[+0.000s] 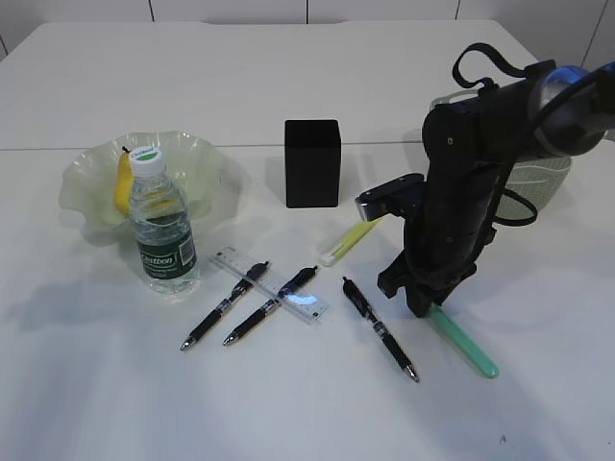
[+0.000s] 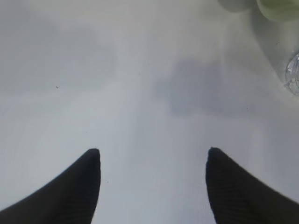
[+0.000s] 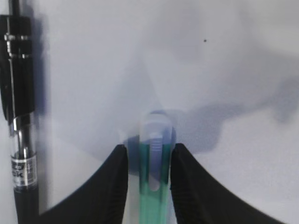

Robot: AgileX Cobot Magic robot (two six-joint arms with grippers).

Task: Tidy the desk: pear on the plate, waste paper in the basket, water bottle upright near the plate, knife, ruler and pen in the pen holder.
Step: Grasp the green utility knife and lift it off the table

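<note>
Three black pens lie on the white table (image 1: 288, 86). Far left, plate (image 1: 207, 163) holds the pear (image 1: 123, 182), standing on end. Water bottle (image 1: 163, 230) upright just in front of the plate, touching or nearly touching its rim. Right of the bottle, clear ruler (image 1: 274, 286) flat on the table, two pens across it: left pen (image 1: 223, 307), middle pen (image 1: 269, 305). Pen holder (image 1: 312, 163) upright behind them, near centre. Yellow-green knife (image 1: 348, 242) lies in front of the holder, slightly right. Third pen (image 1: 381, 329) lies apart, further right. Right gripper (image 3: 148, 161) is down at the table, fingers (image 3: 187, 172) closing on both sides of a teal-green knife (image 1: 466, 344), not yet gripping it. Basket (image 1: 538, 178) far right, mostly hidden behind the arm. Left gripper (image 2: 153, 161) spread wide over bare table, holding nothing.
</note>
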